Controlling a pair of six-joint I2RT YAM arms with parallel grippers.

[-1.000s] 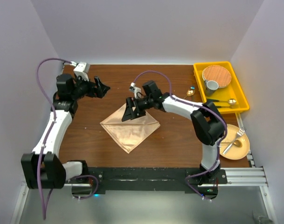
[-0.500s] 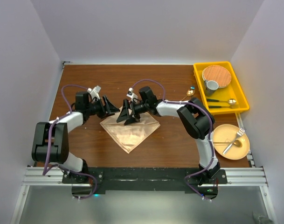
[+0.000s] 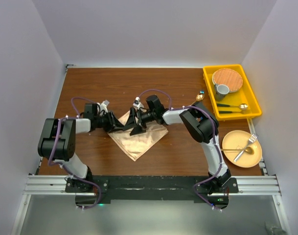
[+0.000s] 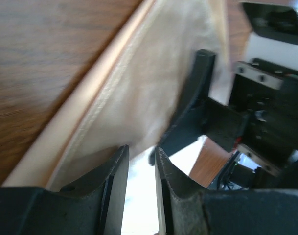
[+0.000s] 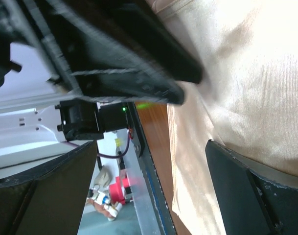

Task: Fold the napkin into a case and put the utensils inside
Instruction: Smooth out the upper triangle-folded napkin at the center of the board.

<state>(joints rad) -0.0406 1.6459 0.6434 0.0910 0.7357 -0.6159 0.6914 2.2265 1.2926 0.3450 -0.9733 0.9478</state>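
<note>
Right gripper (image 3: 135,125) stands spread wide over the napkin (image 3: 141,139) mid-counter (image 3: 90,88). It crowds the left gripper (image 3: 114,124) at the cloth's 10 o'clock corner, whose narrow gap may hold cloth; I cannot tell. At 2 o'clock, a yellow tray (image 3: 206,81) holds a wood plate (image 3: 227,77), cup (image 3: 222,90) and spoon (image 3: 237,106). At 4 o'clock a fork (image 3: 246,147) lies on a yellow plate (image 3: 254,157).

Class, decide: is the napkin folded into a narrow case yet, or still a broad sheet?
Still broad: the napkin lies as a wide diamond on the table, with no narrow pouch.
</note>
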